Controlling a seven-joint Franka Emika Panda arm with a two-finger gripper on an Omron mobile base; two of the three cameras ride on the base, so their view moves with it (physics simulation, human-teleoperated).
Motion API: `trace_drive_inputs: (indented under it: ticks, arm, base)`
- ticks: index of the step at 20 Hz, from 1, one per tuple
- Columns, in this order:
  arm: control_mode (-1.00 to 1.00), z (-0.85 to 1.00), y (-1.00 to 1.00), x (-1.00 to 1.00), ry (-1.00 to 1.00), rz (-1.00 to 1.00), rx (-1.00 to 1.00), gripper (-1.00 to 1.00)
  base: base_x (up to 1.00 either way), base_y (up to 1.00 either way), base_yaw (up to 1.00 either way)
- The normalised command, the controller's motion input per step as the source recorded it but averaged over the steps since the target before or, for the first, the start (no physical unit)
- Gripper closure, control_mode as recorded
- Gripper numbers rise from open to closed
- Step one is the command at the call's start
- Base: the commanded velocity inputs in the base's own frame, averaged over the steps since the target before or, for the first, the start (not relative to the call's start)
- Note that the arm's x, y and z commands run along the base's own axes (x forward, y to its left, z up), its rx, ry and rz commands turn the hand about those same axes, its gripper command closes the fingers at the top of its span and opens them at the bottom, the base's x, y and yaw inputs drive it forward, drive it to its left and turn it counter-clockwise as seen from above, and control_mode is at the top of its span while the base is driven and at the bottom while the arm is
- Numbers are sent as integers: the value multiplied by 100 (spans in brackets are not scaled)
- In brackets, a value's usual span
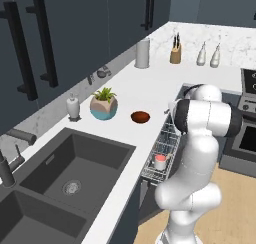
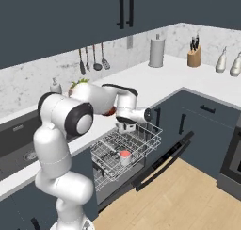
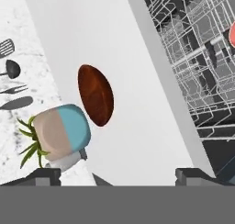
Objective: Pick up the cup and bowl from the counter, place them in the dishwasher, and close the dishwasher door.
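Note:
The dark reddish-brown bowl (image 1: 140,117) (image 3: 95,94) lies on the white counter (image 1: 145,90), close to its front edge. The pale cup (image 1: 160,162) (image 2: 125,156) with a reddish top stands in the dishwasher's pulled-out silver wire rack (image 2: 134,144). Below the rack, the dishwasher door (image 2: 164,160) hangs folded down and open. My gripper (image 2: 124,127) (image 3: 118,175) hovers open over the counter edge beside the rack, a little short of the bowl. Nothing is between its fingertips (image 3: 46,176).
A teal-and-beige plant pot (image 1: 104,106) (image 3: 62,133) stands just left of the bowl, with a soap dispenser (image 1: 73,107) beyond it. The dark double sink (image 1: 65,178) lies further left. A paper-towel roll (image 1: 142,53) and knife block (image 1: 175,53) stand at the back. The oven (image 1: 245,133) is at the right.

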Motion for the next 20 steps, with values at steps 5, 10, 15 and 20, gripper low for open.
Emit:
trace_drive_inputs:
  ticks: [5,10,15,20]
  arm:
    - [-100,-2,39,59,0,1,-22,-100]
    - [-100,-22,19,54,0,0,-15,-100]
    - [-100,-42,9,44,1,0,-15,-100]
    - [-100,-28,16,42,1,0,-7,-100]
  base:
    - [0,0,0]
    - [0,0,0]
    - [0,0,0]
    - [0,0,0]
